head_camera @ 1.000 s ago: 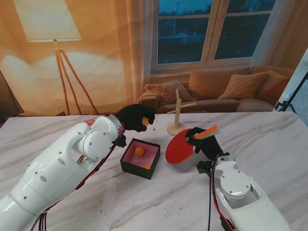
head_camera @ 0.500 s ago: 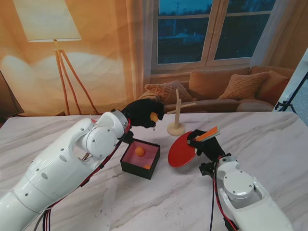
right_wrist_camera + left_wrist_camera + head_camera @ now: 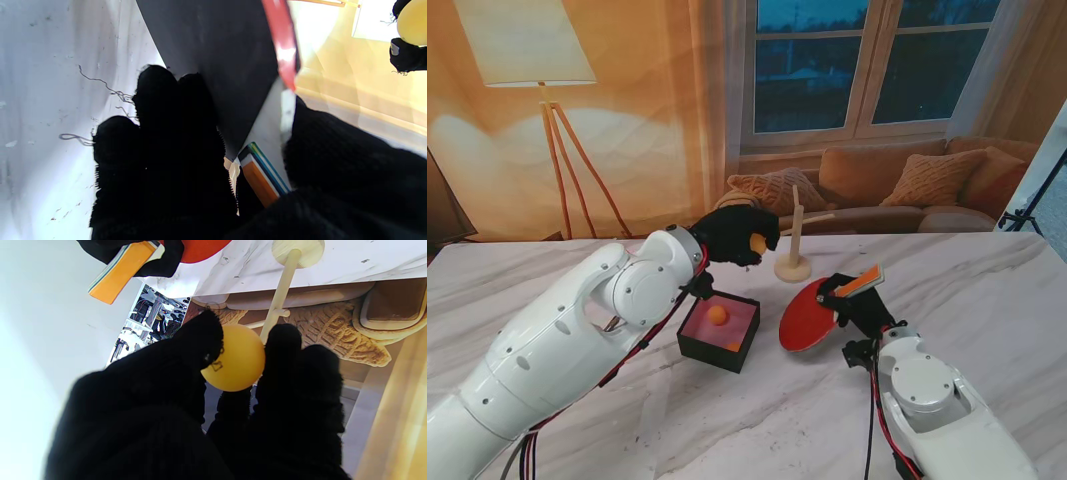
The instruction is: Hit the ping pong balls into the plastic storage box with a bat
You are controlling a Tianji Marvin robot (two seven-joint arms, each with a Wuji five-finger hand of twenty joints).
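Orange ping pong ball (image 3: 756, 242) is sitting pinched between the gloved fingertips (image 3: 280, 340) of the left hand (image 3: 735, 235), held up off the table, farther from the robot than the storage box (image 3: 718, 328) and slightly right of it. Left hand is gripping it between thumb and fingers, nothing spread.

Bat (image 3: 812, 314) is sitting in the right hand (image 3: 857, 305), fingers wrapped tight around the handle (image 3: 263, 176), red blade pointing left toward the box, orange handle end sticking out to the right. Blade is hanging low, just beside the box's right edge, not touching it as far as I can tell.

Key geometry: ball is up, left of and farther out than the blade; box is lying nearer the robot than the ball, left of the bat. Bat's long axis is running roughly left-right.

Box is already holding one ball (image 3: 717, 314), with what looks like a second at its near wall. Wooden stand (image 3: 793, 240) is standing just right of the held ball, collision risk on the swing.
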